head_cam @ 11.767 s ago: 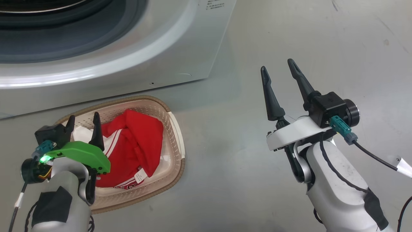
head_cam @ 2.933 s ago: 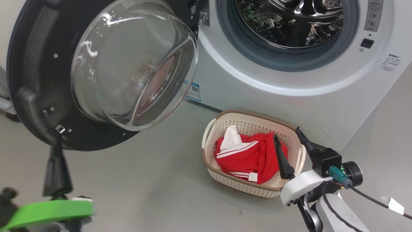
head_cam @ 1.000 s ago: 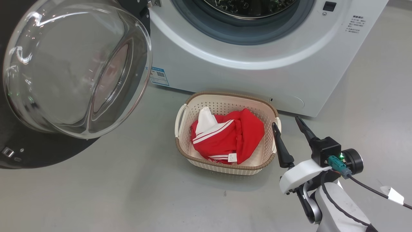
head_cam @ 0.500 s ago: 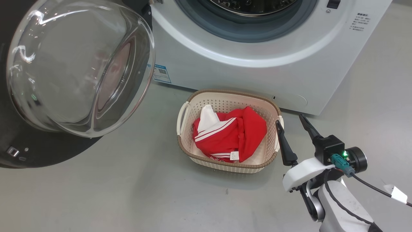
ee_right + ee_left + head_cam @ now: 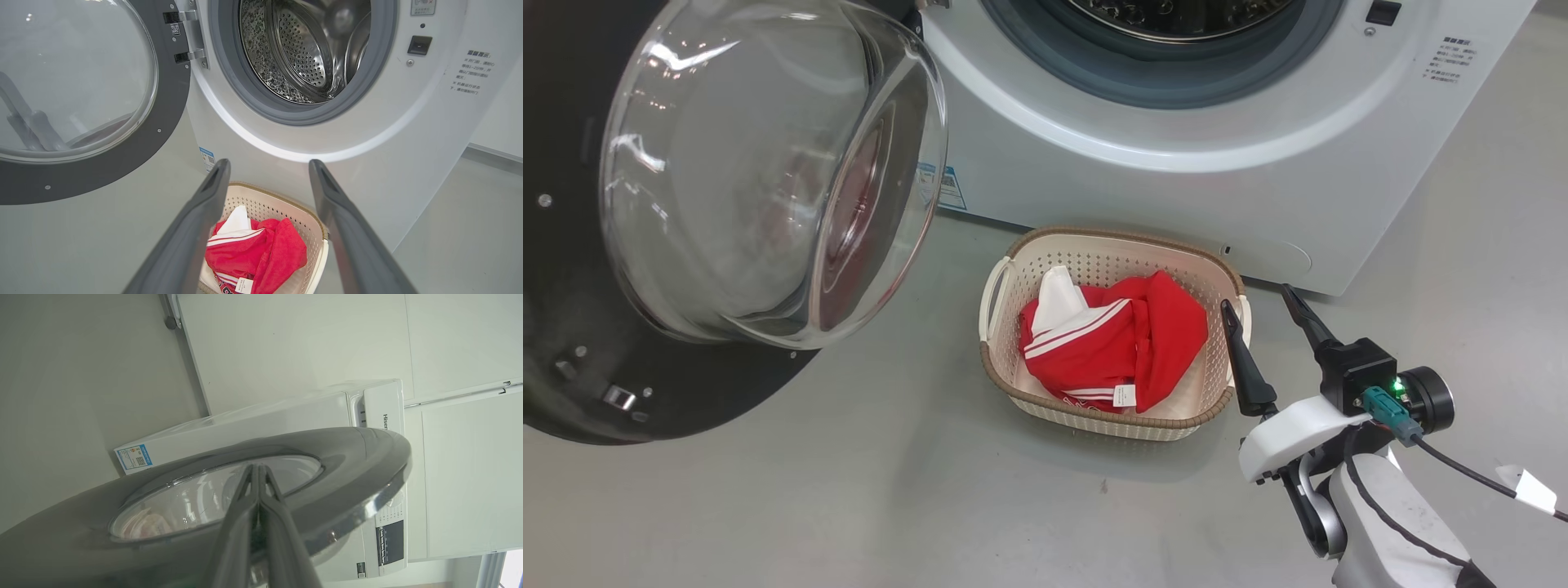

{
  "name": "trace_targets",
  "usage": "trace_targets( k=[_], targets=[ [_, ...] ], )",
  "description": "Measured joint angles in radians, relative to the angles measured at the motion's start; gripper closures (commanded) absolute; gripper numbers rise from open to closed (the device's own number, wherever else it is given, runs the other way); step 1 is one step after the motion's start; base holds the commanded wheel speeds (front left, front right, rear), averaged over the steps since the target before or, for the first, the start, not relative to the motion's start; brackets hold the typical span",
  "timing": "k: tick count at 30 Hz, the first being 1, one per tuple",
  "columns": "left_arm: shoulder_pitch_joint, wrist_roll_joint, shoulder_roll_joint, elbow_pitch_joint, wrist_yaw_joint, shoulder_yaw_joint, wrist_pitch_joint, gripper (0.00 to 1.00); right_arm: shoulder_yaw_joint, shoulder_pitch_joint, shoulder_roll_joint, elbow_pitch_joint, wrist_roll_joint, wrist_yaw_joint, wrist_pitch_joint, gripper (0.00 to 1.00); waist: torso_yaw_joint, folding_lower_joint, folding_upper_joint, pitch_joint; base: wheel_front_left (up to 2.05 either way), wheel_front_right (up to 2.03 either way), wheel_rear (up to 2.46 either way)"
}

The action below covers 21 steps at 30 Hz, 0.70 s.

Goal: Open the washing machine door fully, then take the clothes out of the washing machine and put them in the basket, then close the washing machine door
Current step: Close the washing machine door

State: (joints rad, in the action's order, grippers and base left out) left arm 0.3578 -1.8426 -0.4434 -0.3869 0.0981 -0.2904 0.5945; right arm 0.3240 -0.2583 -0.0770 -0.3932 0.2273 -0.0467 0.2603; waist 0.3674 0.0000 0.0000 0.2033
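Head view: 1 washing machine (image 5: 1176,188) with its mouth open. 1 washing machine door (image 5: 768,180) standing wide at left. 1 basket (image 5: 1119,235) on the floor (image 5: 849,506), just before the washer. 1 heap of clothes (image 5: 1119,351) inside it, garment count unclear. Right gripper (image 5: 1255,298) at lower right on a pale forearm, 2 fingers spread wide, pointing up beside the basket's right end, holding nothing.

Left wrist view: left gripper (image 5: 258,468), 2 fingers pressed together with nothing between them, lying across the door's outer face. Touching it or not, cannot tell.

Right wrist view: steel drum (image 5: 302,53) ahead, door to the left, basket with clothes low between the 2 spread fingers.
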Motion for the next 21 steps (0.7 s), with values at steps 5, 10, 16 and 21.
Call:
trace_targets(
  k=[5,10,16,21],
  targets=[
    [-0.020,-0.011,0.018,0.033,0.010,0.020,0.053,1.00,-0.001,0.000,0.000,0.001,0.000,0.000,0.000,0.00,0.000,0.0000,0.0000,-0.001,0.00,0.00,0.00],
    [-0.037,-0.025,0.036,0.073,0.014,0.034,0.095,1.00,0.000,0.000,0.000,0.003,-0.002,0.000,0.000,0.00,-0.003,0.0000,0.0000,-0.002,0.00,0.00,0.00],
    [-0.058,-0.087,0.071,0.146,0.021,0.046,0.175,1.00,-0.001,-0.001,0.001,0.004,-0.009,0.000,0.000,0.00,-0.018,0.0000,0.0000,0.000,0.00,0.00,0.00],
    [-0.077,-0.121,0.084,0.214,0.022,0.065,0.232,1.00,-0.001,-0.002,0.002,0.005,-0.009,0.000,0.000,0.00,-0.037,0.0000,0.0000,0.003,0.00,0.00,0.00]
  ],
)
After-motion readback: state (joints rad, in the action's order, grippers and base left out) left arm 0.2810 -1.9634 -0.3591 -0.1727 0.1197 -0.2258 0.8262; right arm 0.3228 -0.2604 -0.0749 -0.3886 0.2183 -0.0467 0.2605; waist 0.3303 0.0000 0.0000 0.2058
